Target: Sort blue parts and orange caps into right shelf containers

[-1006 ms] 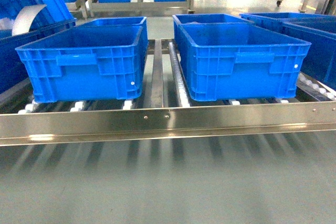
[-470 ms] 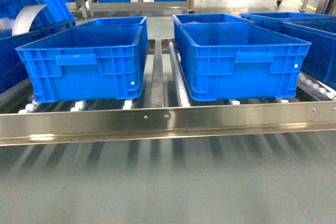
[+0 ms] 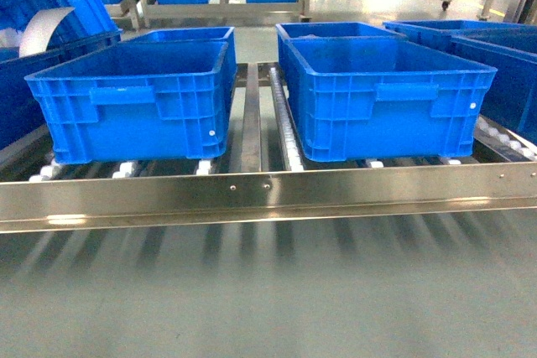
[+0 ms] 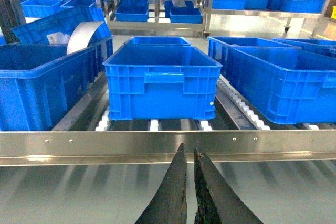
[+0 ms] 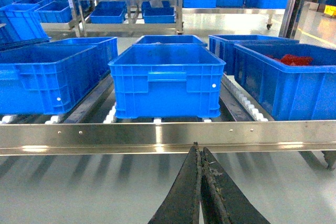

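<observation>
Left gripper [image 4: 190, 153] nearly closed, empty, right gripper [image 5: 199, 153] pressed closed, empty, both facing blue crates [image 3: 388, 94] on steel roller shelf [image 3: 268, 194].

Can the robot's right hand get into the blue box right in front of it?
Probably yes. The right hand is shut and empty, facing the blue box. The box is open on top, and only the low metal rail lies between them.
</observation>
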Tool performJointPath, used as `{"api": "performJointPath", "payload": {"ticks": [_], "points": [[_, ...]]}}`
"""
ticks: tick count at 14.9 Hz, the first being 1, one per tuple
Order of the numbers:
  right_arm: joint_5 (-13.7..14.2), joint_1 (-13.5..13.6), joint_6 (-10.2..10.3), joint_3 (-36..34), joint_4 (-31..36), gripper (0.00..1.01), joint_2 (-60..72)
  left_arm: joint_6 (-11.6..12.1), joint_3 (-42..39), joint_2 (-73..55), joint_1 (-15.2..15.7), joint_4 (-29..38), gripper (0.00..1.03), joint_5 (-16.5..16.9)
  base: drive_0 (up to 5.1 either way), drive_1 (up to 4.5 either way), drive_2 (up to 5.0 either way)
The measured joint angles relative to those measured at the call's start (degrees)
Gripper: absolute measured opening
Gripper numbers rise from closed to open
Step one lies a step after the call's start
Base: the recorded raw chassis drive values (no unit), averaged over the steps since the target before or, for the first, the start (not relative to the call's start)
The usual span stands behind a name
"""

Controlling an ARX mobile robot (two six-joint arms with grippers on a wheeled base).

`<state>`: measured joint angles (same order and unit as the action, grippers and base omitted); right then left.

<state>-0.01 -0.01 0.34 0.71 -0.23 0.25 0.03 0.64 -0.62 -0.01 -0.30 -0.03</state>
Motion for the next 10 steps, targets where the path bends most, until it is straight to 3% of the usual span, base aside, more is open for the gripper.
{"api": "performJointPath", "payload": {"ticks": [4, 10], "points": [[0.0, 0.0, 0.0, 0.0, -0.02, 0.02, 0.0, 0.02, 0.0, 0.0, 0.0, 0.02, 0.02, 0.0, 0.0, 0.0, 0.0], [0.0, 0.0, 0.0, 0.0, -0.02, 0.77, 0.02, -0.02, 0.0, 0.0, 0.0, 0.02, 0.75, 0.0, 0.0, 0.0, 0.0]]}}
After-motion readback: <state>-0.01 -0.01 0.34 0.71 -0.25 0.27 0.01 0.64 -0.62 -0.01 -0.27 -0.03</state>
